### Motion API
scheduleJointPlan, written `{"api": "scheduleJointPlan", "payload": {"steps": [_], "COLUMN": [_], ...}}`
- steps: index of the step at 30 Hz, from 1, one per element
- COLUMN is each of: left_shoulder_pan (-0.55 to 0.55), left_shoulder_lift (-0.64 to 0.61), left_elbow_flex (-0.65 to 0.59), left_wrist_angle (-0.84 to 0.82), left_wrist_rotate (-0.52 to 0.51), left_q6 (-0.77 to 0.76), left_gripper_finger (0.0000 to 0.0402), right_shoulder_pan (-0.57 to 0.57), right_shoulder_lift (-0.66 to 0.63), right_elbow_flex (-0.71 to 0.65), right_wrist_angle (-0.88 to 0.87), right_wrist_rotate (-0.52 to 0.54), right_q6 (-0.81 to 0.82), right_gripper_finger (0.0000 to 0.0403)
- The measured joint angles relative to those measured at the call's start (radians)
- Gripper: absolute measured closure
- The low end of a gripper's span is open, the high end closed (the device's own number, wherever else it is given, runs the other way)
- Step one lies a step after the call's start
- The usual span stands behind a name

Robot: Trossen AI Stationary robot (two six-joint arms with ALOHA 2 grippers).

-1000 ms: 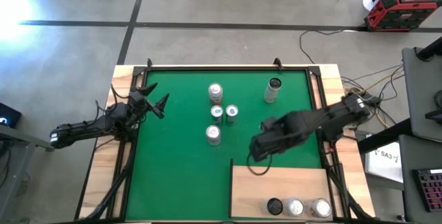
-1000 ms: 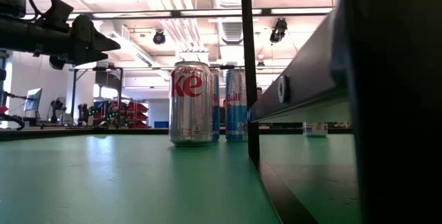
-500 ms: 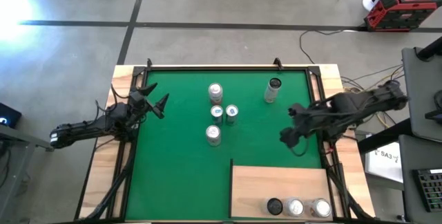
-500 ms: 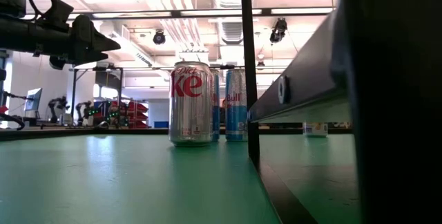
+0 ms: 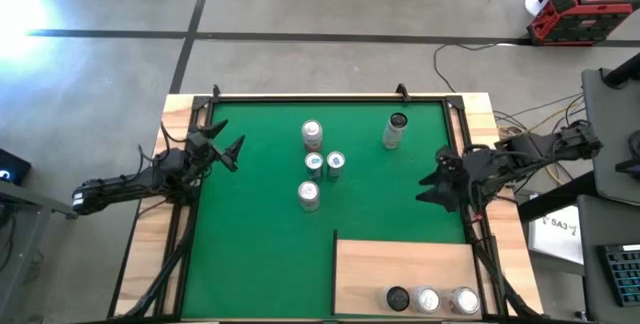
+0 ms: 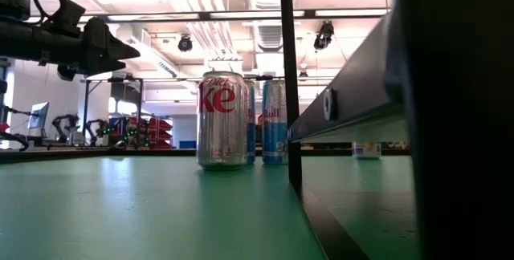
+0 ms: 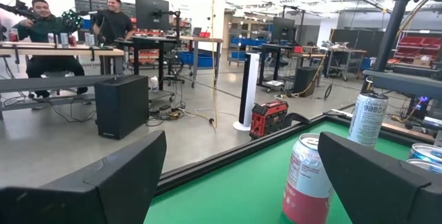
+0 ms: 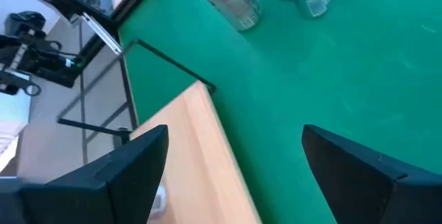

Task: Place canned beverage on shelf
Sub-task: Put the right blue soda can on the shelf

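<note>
Three cans (image 5: 430, 300) stand in a row along the near edge of the shelf (image 5: 400, 264), packed close so the rest of the pale panel stays free for more; five others wait on the green mat (image 5: 260, 194): a cluster of four near the middle and one dark-topped can (image 5: 396, 130) set apart toward the far right; the Coke can (image 5: 308, 195) is the nearest of the cluster to the shelf, so it looks the likely next pick, though that is only a guess

The right gripper (image 5: 428, 186) hangs over the mat's right margin, between the dark-topped can and the shelf, its fingers spread and holding nothing; its wrist view shows bare mat and the shelf corner between the two dark fingers (image 8: 90, 175), so it seems to be between deliveries, free to go for another can

The left gripper (image 5: 226, 150) waits at the mat's left edge, fingers apart and empty, pointed toward the cluster; from its wrist a pink can (image 7: 309, 177) and a tall can (image 7: 366, 117) lie ahead, well apart from it; parked there it keeps out of the right arm's way

In the low view the Coke can (image 6: 222, 119) stands upright with two slim cans just behind
</note>
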Motion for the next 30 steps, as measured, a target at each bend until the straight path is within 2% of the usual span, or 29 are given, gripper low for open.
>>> {"api": "scheduleJointPlan", "payload": {"steps": [4,7,10,15,19,24,27,30], "left_shoulder_pan": [0.000,0.000,0.000,0.000,0.000,0.000,0.000,0.000], "left_shoulder_lift": [0.000,0.000,0.000,0.000,0.000,0.000,0.000,0.000], "left_elbow_flex": [0.000,0.000,0.000,0.000,0.000,0.000,0.000,0.000], "left_wrist_angle": [0.000,0.000,0.000,0.000,0.000,0.000,0.000,0.000], "left_wrist_rotate": [0.000,0.000,0.000,0.000,0.000,0.000,0.000,0.000], "left_q6": [0.000,0.000,0.000,0.000,0.000,0.000,0.000,0.000], "left_gripper_finger": [0.0038,0.0038,0.0038,0.0038,0.0038,0.0038,0.0038,0.0038], "right_shoulder_pan": [0.000,0.000,0.000,-0.001,-0.006,-0.048,-0.084,-0.129], "right_shoulder_lift": [-0.049,-0.044,0.001,0.120,0.252,0.454,0.587,0.698], "right_elbow_flex": [-0.068,-0.079,-0.079,-0.055,0.026,0.183,0.287,0.400], "right_wrist_angle": [0.063,0.063,0.034,0.059,0.051,-0.031,-0.120,-0.210], "right_wrist_rotate": [0.000,0.045,0.123,0.145,0.212,0.233,0.211,0.145], "right_q6": [0.016,0.113,0.217,0.198,0.210,0.220,0.218,0.200], "right_gripper_finger": [0.0081,0.0081,0.0081,0.0081,0.0081,0.0080,0.0081,0.0081]}}
